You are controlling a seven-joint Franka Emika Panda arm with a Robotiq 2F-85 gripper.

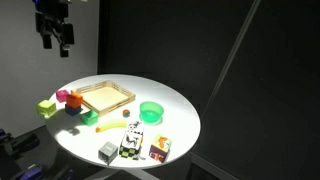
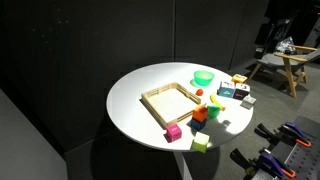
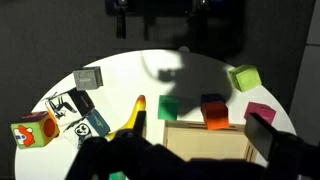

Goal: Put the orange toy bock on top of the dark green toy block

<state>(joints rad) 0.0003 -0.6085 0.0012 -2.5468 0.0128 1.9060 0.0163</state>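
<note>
The gripper hangs high above the far left edge of the round white table, its fingers spread apart and empty. The orange toy block sits well below it, not held, at the corner of the wooden tray. It is on top of the dark blue toy block, not beside it. In the wrist view a magenta block and a lime green block lie to the right of the pair, and a light green block and a yellow banana-shaped toy to their left.
</note>
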